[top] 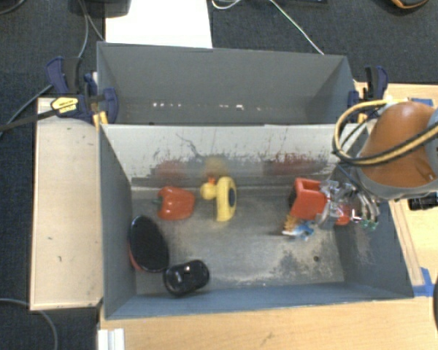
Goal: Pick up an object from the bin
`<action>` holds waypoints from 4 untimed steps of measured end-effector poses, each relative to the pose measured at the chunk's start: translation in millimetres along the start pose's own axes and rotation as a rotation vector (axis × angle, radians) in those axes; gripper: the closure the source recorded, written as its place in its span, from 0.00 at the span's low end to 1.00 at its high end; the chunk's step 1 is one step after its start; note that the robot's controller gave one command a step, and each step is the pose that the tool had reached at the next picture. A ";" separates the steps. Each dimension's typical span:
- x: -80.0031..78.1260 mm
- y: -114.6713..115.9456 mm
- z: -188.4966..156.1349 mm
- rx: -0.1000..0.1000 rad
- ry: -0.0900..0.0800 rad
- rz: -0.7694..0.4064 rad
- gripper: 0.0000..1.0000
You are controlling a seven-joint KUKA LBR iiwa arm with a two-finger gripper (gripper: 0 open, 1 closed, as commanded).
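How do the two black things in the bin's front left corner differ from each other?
The black oval thing is larger and flatter, lying along the left wall of the bin; the black rounded thing is smaller and chunkier, near the front wall. The oval one shows a sliver of red at its left edge; the rounded one looks black all over. Both are glossy and lie far from the tool.

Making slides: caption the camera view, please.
Robot hand beside an orange-red block at the right of the grey bin; yellow duck and red toy at the back.
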State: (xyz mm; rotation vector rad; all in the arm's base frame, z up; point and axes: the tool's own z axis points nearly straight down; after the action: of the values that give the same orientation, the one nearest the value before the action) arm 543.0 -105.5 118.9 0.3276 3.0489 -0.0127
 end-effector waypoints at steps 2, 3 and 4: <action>-0.5 0.2 -6.8 0.000 0.000 -0.006 1.00; 5.5 33.8 8.5 -0.001 -0.063 -0.046 1.00; 7.6 31.6 -59.8 0.000 0.010 -0.048 1.00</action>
State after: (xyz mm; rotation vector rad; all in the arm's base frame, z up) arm 537.8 -72.0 177.9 0.2552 3.0662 -0.0135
